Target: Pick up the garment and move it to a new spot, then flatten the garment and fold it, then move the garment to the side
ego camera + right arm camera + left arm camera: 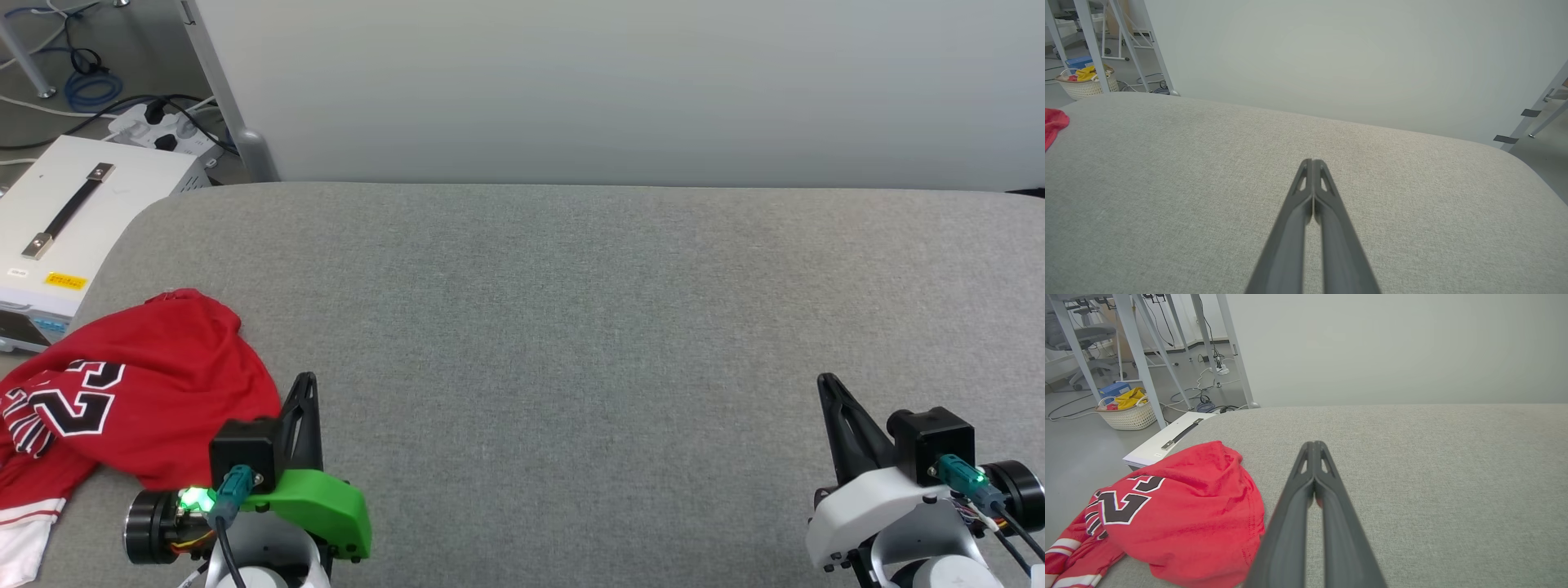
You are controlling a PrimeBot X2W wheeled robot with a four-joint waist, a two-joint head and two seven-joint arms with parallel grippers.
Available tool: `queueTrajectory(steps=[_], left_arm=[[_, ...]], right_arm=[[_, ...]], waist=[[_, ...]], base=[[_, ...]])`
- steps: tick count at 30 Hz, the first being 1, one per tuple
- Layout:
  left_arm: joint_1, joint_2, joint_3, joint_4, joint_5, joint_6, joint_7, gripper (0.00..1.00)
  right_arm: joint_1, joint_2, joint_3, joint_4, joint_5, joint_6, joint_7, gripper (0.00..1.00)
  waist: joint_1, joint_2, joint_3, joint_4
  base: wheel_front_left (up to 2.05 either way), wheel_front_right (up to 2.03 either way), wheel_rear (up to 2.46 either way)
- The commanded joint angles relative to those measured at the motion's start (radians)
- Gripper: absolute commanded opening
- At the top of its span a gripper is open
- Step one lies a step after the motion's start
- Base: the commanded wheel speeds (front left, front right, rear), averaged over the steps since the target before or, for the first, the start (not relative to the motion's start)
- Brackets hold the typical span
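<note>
Okay, the garment is a crumpled red heap at the near left corner of the tabletop, "23" lettering face up, with a white-striped red sleeve trailing off toward the near left. That end looks to spill over the tabletop's left edge, but the head view crops it, so I'm not sure. As far as a heap has a long axis, it runs diagonally from the rounded hump at the far right down to the sleeve at the near left. The left gripper sits just right of the heap. Its fingers are pressed together tip to tip with nothing between them, pointing away from the robot over bare grey surface, not at the cloth. In the left wrist view the red hem comes right up against the left side of those fingers near their base; whether it is touching or just beside, can't tell. The right gripper is well apart at the near right, fingers likewise closed and empty, with the whole bare width of tabletop between it and the garment. The left arm is plainly the nearer one. My read is that the pick has not started, and it turns on the left fingers spreading and swinging left onto the hump. A white case with a handle stands beyond the left edge.
</note>
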Motion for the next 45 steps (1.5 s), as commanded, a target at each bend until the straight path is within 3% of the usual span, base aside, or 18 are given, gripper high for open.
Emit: queueTrajectory(steps=[1, 25, 26, 45], left_arm=[[-0.008, -0.006, 0.0, -0.002, 0.009, -0.004, -0.001, 0.0], [-0.008, -0.006, 0.0, -0.002, 0.009, -0.004, -0.001, 0.0], [0.0, 0.0, 0.0, 0.0, 0.0, 0.0, 0.0, 1.0], [-0.003, -0.001, -0.017, 0.022, -0.034, -0.004, -0.034, 1.0]], right_arm=[[-0.016, -0.001, 0.001, 0.002, -0.01, -0.001, 0.003, 0.0], [-0.016, -0.001, 0.001, 0.002, -0.01, -0.001, 0.003, 0.0], [0.0, 0.0, 0.0, 0.0, 0.0, 0.0, 0.0, 1.0], [0.011, 0.0, -0.008, 0.002, 0.035, 0.0, -0.032, 1.0]], waist=[[0.0, 0.0, 0.0, 0.0], [0.0, 0.0, 0.0, 0.0], [0.0, 0.0, 0.0, 0.0], [0.0, 0.0, -0.005, 0.001]], base=[[0.0, 0.0, 0.0], [0.0, 0.0, 0.0], [0.0, 0.0, 0.0], [0.0, 0.0, 0.0]])
